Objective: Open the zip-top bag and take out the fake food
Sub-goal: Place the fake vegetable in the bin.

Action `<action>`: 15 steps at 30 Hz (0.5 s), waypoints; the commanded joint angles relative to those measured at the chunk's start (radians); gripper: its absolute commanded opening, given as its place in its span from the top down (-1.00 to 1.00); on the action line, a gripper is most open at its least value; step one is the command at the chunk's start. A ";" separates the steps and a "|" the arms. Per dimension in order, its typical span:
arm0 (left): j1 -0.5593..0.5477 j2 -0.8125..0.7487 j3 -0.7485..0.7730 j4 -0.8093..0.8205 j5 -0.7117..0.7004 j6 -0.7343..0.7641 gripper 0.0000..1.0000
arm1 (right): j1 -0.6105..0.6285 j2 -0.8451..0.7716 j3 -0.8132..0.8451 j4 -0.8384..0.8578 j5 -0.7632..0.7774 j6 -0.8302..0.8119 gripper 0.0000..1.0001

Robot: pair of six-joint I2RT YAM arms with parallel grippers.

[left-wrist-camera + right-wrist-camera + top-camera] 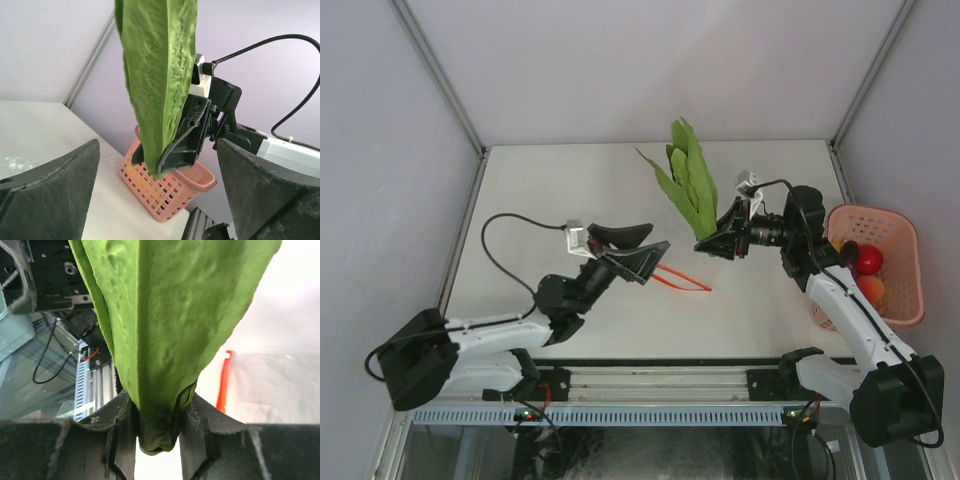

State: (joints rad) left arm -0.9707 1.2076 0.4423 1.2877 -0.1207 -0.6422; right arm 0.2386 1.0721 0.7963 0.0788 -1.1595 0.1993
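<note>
My right gripper [708, 243] is shut on the base of the long green leafy piece [688, 180] and holds it up off the table; the fingers [117, 425] pinch its stem [159, 430]. The zip-top bag lies flat on the table, barely visible in the top view except for its red-orange zip strip [680, 281]. In the right wrist view the strip [223, 382] shows beside the clear film [272, 377]. My left gripper [645, 252] is open and empty, just left of the strip, facing the green piece [157, 65] and the right gripper [186, 140].
A pink perforated basket [905, 235] stands at the right table edge, also in the left wrist view [155, 192]. It holds a red round piece [869, 259], an orange one [871, 290] and a dark one [848, 250]. Grey walls enclose the table.
</note>
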 commanded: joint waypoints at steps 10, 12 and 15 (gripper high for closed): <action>0.258 -0.738 -0.087 -0.964 0.289 0.025 -0.99 | -0.702 -0.166 0.300 -0.833 -0.021 -0.540 1.00; 0.288 -0.807 -0.046 -1.148 0.304 0.072 -0.99 | -0.905 -0.156 0.339 -1.013 -0.034 -0.695 1.00; 0.305 -0.854 -0.001 -1.282 0.309 0.118 -0.99 | -1.179 -0.108 0.406 -1.232 -0.003 -0.949 1.00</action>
State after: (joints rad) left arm -0.6914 0.3973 0.3573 0.3447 0.1078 -0.6121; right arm -0.6888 0.9241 1.1240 -0.7353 -1.1614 -0.3592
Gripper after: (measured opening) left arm 0.997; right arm 0.314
